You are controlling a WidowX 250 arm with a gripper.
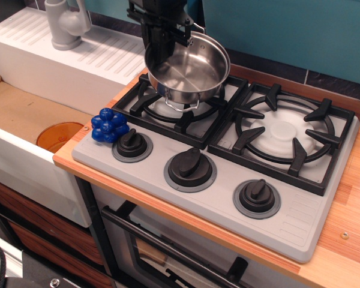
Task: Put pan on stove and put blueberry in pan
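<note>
The shiny steel pan (189,72) hangs slightly tilted just above the left burner grate of the grey stove (300,210). My black gripper (171,33) is shut on the pan's far rim at its back left. The pan's near wire handle hangs down close to the grate. The blue blueberry (110,126) lies at the stove's front left corner, beside the left knob, well in front of and left of the gripper.
A white sink unit with a grey tap (66,24) stands left of the stove. An orange disc (59,135) lies in the sink basin. The right burner (285,132) is bare. Wooden counter (348,228) runs along the right.
</note>
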